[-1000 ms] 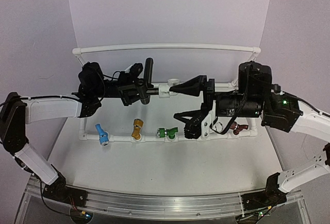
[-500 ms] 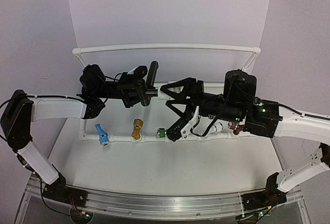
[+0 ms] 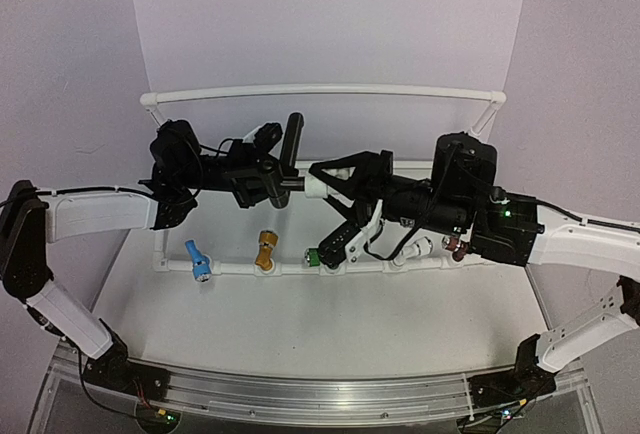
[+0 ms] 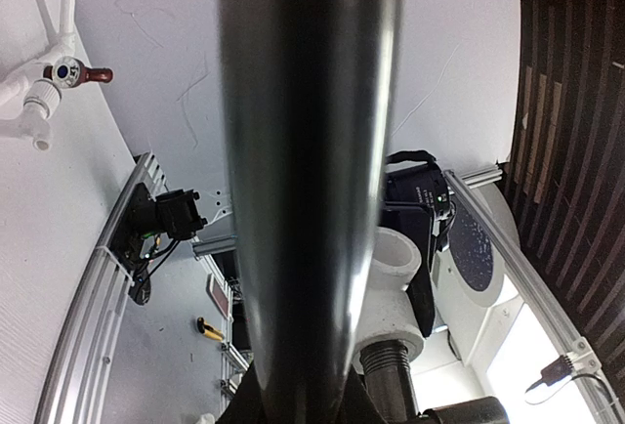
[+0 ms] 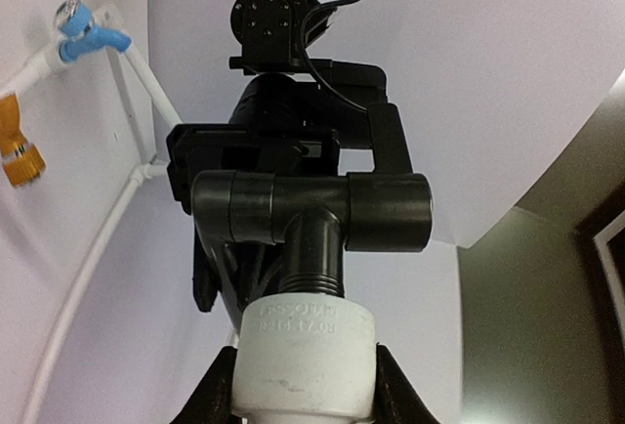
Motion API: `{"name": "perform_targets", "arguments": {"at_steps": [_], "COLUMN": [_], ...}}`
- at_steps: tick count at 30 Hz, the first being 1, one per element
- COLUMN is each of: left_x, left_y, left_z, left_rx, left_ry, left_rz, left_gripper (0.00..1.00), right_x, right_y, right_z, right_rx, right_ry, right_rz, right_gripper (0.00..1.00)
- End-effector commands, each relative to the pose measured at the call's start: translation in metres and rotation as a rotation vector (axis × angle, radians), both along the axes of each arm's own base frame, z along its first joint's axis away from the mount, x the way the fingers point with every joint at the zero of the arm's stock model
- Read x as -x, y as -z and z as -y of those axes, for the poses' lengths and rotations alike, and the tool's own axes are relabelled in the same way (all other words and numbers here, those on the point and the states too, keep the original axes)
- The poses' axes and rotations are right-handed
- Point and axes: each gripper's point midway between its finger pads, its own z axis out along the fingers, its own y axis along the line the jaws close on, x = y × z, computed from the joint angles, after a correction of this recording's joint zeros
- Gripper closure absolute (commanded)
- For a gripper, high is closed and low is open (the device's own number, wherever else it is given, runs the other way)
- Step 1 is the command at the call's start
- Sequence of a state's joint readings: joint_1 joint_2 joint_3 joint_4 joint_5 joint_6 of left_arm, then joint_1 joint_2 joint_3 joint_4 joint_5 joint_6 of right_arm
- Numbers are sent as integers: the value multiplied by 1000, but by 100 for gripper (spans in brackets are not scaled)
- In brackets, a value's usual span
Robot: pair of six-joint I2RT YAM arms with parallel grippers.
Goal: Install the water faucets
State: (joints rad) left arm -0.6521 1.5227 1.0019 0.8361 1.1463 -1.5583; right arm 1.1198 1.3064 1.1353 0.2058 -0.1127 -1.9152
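Top external: right arm [image 3: 580,239] extends leftward, clasping fitting [image 3: 316,185].

The top view is soft, evenly lit and slightly grainy, with a lilac cast and faint shadows on the table [image 3: 330,314]. In the left wrist view the dark faucet [image 4: 308,150] is a close blur with a pale sheen, and daylight glares at lower right. The white fitting [image 5: 305,346] in the right gripper [image 5: 305,390] is sharp, and the background right of the gripper is dim.

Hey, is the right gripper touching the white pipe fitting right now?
Touching. In the right wrist view the right gripper has its fingers pressed against both sides of the white pipe fitting, with no gap visible on either side.
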Motion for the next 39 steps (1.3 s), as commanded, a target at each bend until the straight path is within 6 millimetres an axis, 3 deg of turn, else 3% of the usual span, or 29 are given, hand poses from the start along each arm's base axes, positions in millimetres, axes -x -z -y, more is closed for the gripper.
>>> {"name": "perform_targets", "arguments": {"at_steps": [1, 4, 9, 18, 23, 26, 32, 37, 38, 39], "left_x": [14, 13, 10, 10, 27, 36, 43, 45, 44, 41], "left_y": [-52, -56, -57, -61, -66, -63, -58, -59, -60, -61], "left_z": [-14, -16, -19, -36, -46, -49, -57, -62, -62, -61], "left_rx": [101, 95, 109, 105, 155, 153, 95, 72, 67, 60], "left_ry": [-87, -131, -209, -396, -425, -406, -414, -428, -428, -436], "left_rz": [265, 334, 450, 795, 1014, 1127, 1268, 1280, 1264, 1240], "left_gripper": [100, 100, 100, 100, 100, 100, 100, 100, 100, 100], "right_x": [3, 7, 11, 47, 64, 65, 82, 70, 67, 63], "right_y": [-20, -22, -44, -59, -64, -66, -65, -58, -55, -54], "right_z": [1, -1, -9, -13, -19, -24, -34, -37, -37, -36], "right_rx": [-87, -122, -256, -348, -350, -353, -197, -111, -95, -92], "right_ry": [-10, -31, -42, -159, -209, -210, -237, -210, -199, -193], "right_rz": [-169, -298, -714, -1325, -1623, -1804, -2190, -2387, -2427, -2442], "right_gripper": [74, 77, 79, 91, 100, 100, 100, 100, 97, 86]}}
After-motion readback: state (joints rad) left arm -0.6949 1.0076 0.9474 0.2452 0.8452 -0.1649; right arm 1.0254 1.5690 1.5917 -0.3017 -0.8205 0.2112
